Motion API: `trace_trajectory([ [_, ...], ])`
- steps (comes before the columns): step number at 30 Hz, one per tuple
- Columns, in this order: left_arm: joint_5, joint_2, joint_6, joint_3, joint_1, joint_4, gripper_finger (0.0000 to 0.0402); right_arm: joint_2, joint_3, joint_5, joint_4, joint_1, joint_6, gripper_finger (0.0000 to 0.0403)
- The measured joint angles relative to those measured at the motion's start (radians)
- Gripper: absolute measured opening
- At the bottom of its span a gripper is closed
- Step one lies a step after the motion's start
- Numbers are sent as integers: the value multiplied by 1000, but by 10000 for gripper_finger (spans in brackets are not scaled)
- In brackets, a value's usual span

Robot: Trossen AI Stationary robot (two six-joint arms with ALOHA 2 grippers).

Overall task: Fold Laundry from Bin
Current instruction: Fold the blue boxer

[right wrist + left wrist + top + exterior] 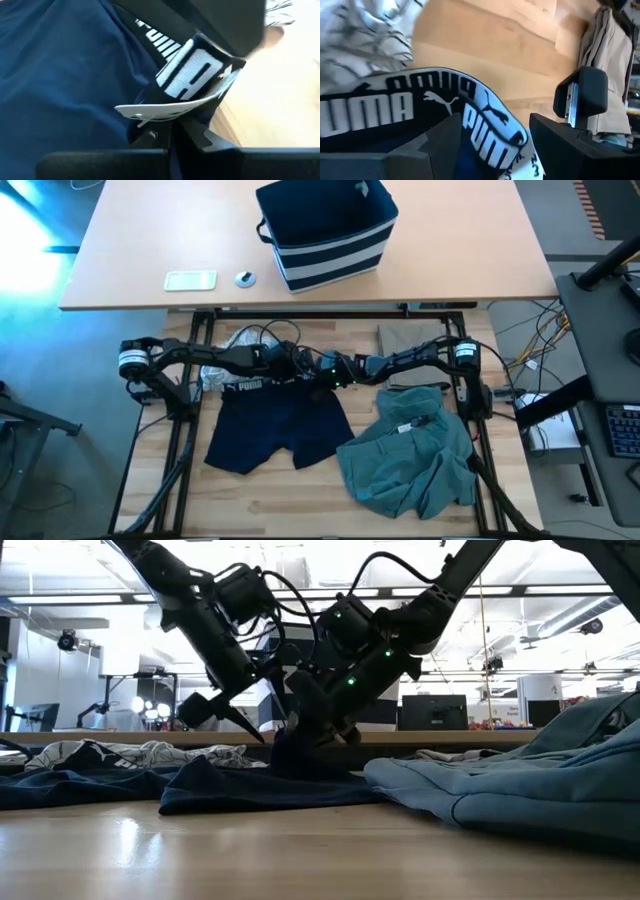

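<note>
The dark navy garment [275, 430] with a white printed waistband [380, 107] lies spread on the table at centre left. My right gripper [322, 377] is shut on its waistband end. My left gripper [297, 370] hangs open just above the same waistband, which shows between its fingers [492, 125] in the left wrist view. It is clear of the cloth in the low view [225, 712]. The teal-green garment [410, 465] lies crumpled at the right. The tan one [410, 340] and the grey-white patterned one [225, 360] lie toward the far side. The bin [325, 230] stands on the far table. My right gripper pinches the right end of the navy garment's waistband [187, 82], by its white label [165, 107], between its two shut fingers [210, 145]. The fingers slant down from the table's right. The cloth rises there into a small peak [295, 745], and the rest lies on the table.
A flat white device [190, 279] and a small round object [245, 278] lie on the far table left of the bin. Bare wood [270, 500] shows along the near edge in front of the navy garment.
</note>
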Motion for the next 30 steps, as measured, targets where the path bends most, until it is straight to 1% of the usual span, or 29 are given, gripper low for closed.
trace_trajectory([
  [2,-35,-20,-3,0,-9,-25,220,0,0,44,15,12,5,9],
  [5,-59,-41,29,-4,-14,-44,220,0,0,76,83,25,-21,9],
  [7,-67,-51,52,-10,-20,-41,220,-2,0,90,117,33,-73,9],
  [10,-81,-63,74,-24,-46,-39,220,-3,0,126,119,43,-140,9],
  [15,-96,-65,37,-60,-90,-38,220,-2,0,127,98,47,-152,9],
  [18,-110,-65,-2,-91,-114,0,220,-2,-4,127,91,47,-148,9],
  [20,-143,-61,-13,-107,-121,36,220,-2,-5,126,93,47,-138,9],
  [23,-193,-44,27,-115,-114,105,220,-2,-5,125,95,48,-126,9],
  [26,-192,-19,86,-115,-99,167,220,-2,-7,122,89,49,-125,9],
  [30,-180,6,71,-115,-95,169,220,0,-10,124,66,47,-115,9],
])
